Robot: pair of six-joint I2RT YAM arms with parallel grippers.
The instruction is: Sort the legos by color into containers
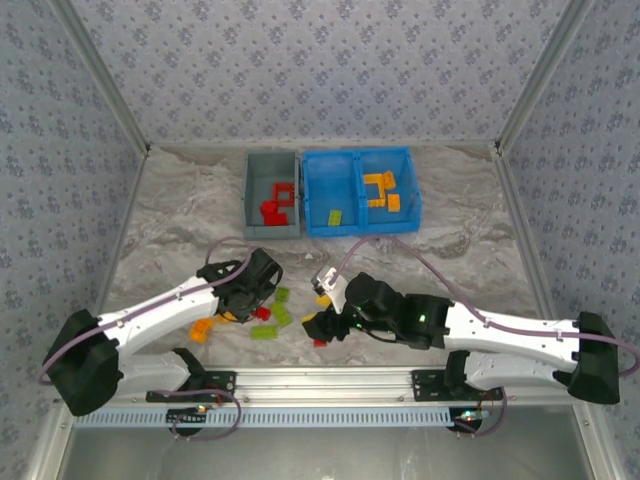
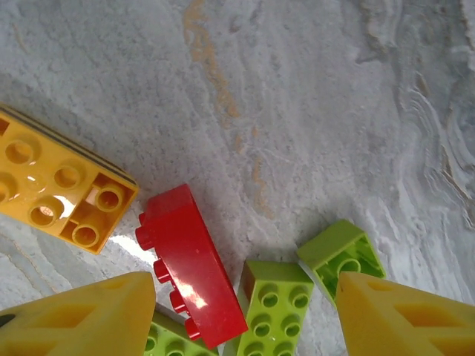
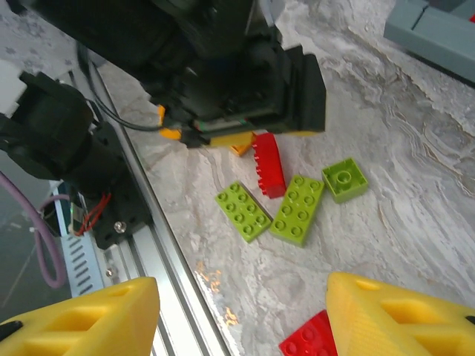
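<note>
My left gripper (image 2: pixel 245 315) is open low over a cluster of legos near the table's front. A red brick (image 2: pixel 191 263) on its side and a lime green brick (image 2: pixel 276 308) lie between its yellow fingers (image 2: pixel 82 319). An orange brick (image 2: pixel 59 193) and a small upturned green brick (image 2: pixel 341 252) lie just outside them. My right gripper (image 3: pixel 241 297) is open over bare table, with a flat red lego (image 3: pixel 312 341) by its right finger. From above, the left gripper (image 1: pixel 250 305) and right gripper (image 1: pixel 322 325) sit close together.
At the back stand the grey bin (image 1: pixel 250 195) holding red legos and the blue double bin (image 1: pixel 358 190), green in its left compartment, orange in its right. The metal rail (image 3: pixel 159 245) runs along the near edge. The left arm's black wrist (image 3: pixel 237 81) hangs close ahead of my right gripper.
</note>
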